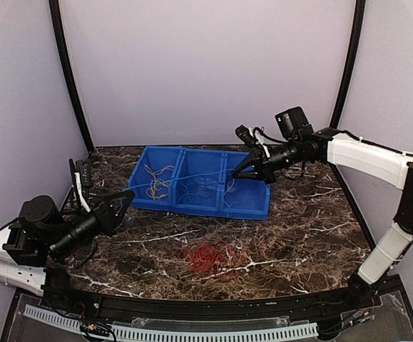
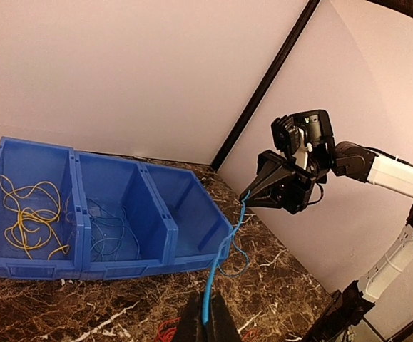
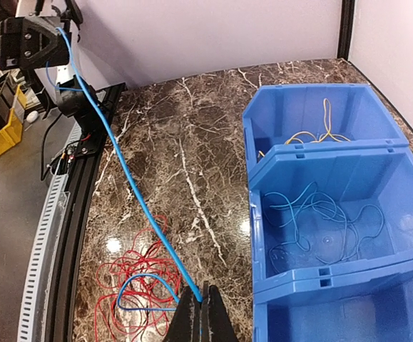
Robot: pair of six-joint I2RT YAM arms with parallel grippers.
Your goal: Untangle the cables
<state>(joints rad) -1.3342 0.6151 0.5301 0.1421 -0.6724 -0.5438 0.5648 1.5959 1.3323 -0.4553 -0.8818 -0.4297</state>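
Observation:
One blue wire is stretched taut in the air between my two grippers. My left gripper is shut on one end, raised at the front left. My right gripper is shut on the other end, raised over the bin's right end. A short loop of the wire hangs by the right fingers. A tangle of red cables lies on the table in front of the bin and also shows in the right wrist view.
A blue three-compartment bin stands mid-table. Its left compartment holds yellow wires, its middle one blue wires, and the right one looks empty. Black frame posts stand at the back corners. A rail runs along the near edge.

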